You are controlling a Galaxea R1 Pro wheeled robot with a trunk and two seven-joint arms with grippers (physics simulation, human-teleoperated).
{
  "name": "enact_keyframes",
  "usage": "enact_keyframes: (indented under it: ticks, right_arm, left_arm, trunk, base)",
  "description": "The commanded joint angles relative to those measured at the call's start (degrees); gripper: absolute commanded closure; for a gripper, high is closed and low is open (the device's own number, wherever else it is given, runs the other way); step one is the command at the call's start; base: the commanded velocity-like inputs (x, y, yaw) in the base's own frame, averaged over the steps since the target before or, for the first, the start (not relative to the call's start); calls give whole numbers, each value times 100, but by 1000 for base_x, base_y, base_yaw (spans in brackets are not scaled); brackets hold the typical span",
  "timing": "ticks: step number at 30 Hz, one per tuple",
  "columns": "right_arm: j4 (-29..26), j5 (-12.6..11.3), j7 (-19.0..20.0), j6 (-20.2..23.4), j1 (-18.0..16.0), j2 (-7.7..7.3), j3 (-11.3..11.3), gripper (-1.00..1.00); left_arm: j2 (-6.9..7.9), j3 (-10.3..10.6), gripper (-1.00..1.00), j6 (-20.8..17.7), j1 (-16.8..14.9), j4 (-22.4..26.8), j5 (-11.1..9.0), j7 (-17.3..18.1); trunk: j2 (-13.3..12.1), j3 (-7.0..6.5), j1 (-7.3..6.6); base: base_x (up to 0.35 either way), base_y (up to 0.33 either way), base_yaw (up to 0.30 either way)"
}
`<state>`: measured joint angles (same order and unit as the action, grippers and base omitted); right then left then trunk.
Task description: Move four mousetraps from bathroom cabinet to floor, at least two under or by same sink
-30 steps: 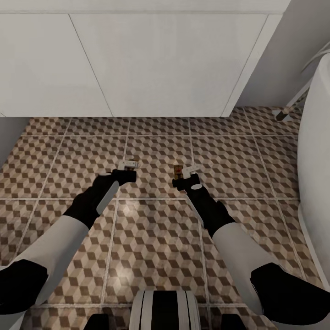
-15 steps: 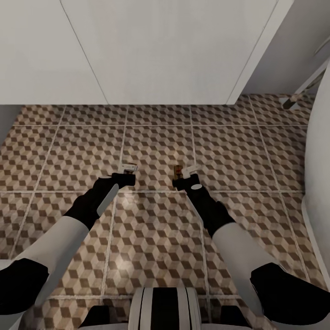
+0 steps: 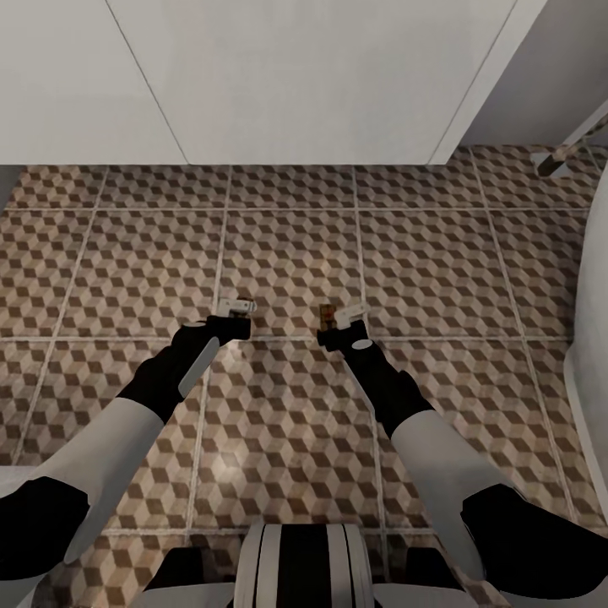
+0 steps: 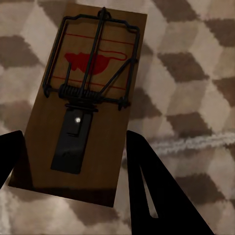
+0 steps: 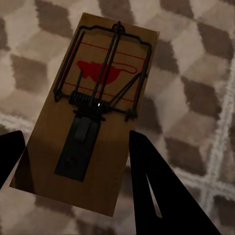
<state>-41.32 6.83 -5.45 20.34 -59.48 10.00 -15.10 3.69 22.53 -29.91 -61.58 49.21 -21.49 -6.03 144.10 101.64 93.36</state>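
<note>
A white, smooth-sided curved bathroom fixture rises off to the outer side of the right gripper, well apart from it. Its glossy wall runs out of the head view, and a paler rounded lip at its foot curves back behind that gripper's level. Farther ahead of the right gripper and out to the same side, a slim white rod with a darker end slants down to the ground near the fixture. Behind the rod stands a plain grey wall. Ahead of the left gripper and far to its outer side, a small grey wedge of flat surface shows — what it belongs to cannot be told.
</note>
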Motion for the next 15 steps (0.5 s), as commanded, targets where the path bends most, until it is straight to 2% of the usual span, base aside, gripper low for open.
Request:
enact_keyframes:
  ticks: [1, 10, 12, 15]
  right_arm:
    - [-7, 37, -1, 38, -2, 0, -11, 100]
    - [-54, 79, 9, 26, -2, 0, -56, 100]
    - [-73, 148, 9, 24, -2, 0, -217, 100]
    - [-79, 215, -3, 25, -7, 0, -455, 100]
  left_arm:
    - [8, 31, 100, -21, -4, 13, -39, -61]
    - [-10, 52, 100, -20, -4, -3, -28, -175]
    - [-52, 77, 100, -12, -4, -4, 11, -472]
    - [-197, 83, 100, -8, -4, 5, 108, -1485]
  trunk:
    - [1, 12, -1]
    - [1, 68, -1]
    - [1, 69, -1]
    - [1, 70, -1]
  base:
    - [0, 0, 0]
    - [0, 0, 0]
    - [0, 0, 0]
    - [0, 0, 0]
